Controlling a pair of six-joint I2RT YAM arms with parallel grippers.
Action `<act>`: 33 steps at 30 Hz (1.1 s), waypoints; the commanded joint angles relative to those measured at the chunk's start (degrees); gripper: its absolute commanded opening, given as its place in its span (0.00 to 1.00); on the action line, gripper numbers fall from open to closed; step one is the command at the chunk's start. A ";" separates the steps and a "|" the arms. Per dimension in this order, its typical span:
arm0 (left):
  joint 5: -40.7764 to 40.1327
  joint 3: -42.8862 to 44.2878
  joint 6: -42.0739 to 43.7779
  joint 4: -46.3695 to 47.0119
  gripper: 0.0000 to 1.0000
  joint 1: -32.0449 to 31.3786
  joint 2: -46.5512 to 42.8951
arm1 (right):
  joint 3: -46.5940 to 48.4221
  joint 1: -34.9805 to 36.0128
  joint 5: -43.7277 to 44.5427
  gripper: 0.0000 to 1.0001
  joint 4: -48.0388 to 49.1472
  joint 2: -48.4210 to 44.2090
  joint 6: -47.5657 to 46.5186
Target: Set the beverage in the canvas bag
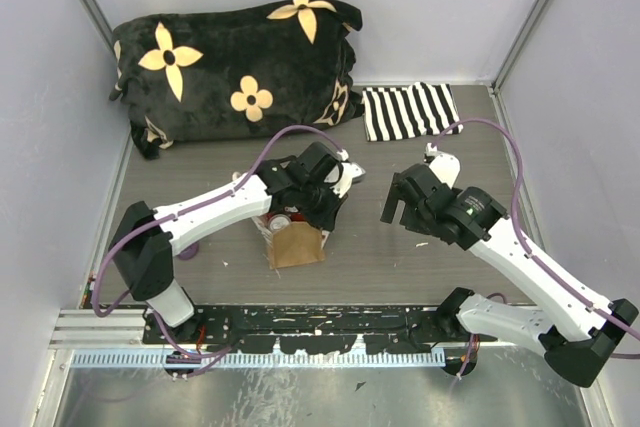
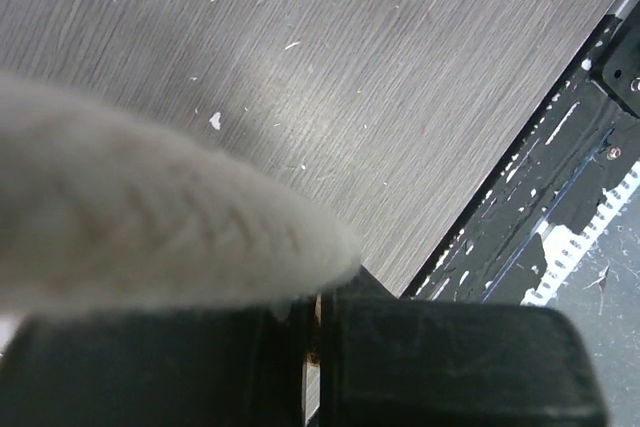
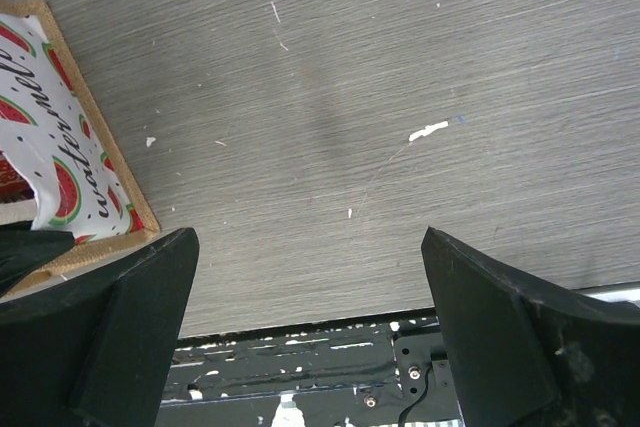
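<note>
Canvas bag [image 1: 297, 245], one: stood mid-table [image 1: 380, 267], directly under the left gripper [image 2: 311, 347], whose jaws were closed to a slit on one cream loop handle [image 2: 150, 217]. Beverage cans [image 1: 279, 219], more than one: at the bag's mouth and on the table to its left, partly hidden. Right gripper [image 3: 308, 237], one: spread wide, empty, beside the bag. Striped cloth [image 1: 408, 111], one. Floral cushion [image 1: 235, 67], one.

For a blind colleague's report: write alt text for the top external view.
Seen from above, the left end effector reaches down at the mouth of a small tan canvas bag on a grey table, while the right end effector hovers open to its right. Behind lie a black flowered cushion and a striped cloth.
</note>
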 commanded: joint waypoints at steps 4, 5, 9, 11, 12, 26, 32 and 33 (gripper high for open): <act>-0.93 3.51 2.83 2.21 0.88 -1.12 -2.19 | 2.43 -0.32 4.21 1.00 -1.10 -1.02 0.94; -1.96 3.69 4.21 1.86 1.00 -1.08 -3.46 | 2.69 -0.35 4.58 1.00 -1.04 -0.79 0.69; -4.55 3.41 7.24 0.75 0.98 -0.76 -8.85 | 4.08 -0.38 5.03 1.00 0.26 0.56 -0.87; -5.33 2.95 8.19 -0.05 0.98 -0.34 -11.50 | 5.37 -0.50 5.17 1.00 1.12 1.74 -1.99; -5.46 2.49 8.51 -0.34 0.98 0.04 -13.15 | 6.99 -0.53 5.26 1.00 1.67 2.55 -3.16; -8.88 -0.61 4.78 -11.92 0.98 25.55 -33.38 | 49.11 -4.78 -0.97 1.00 8.06 35.80 -25.70; -10.13 -2.28 2.32 -20.67 0.98 37.08 -37.74 | 65.59 -4.04 -11.72 0.93 7.92 50.48 -30.17; -10.33 -2.86 2.01 -21.29 0.98 38.84 -38.65 | 69.26 -3.51 -12.56 0.93 7.91 52.93 -31.09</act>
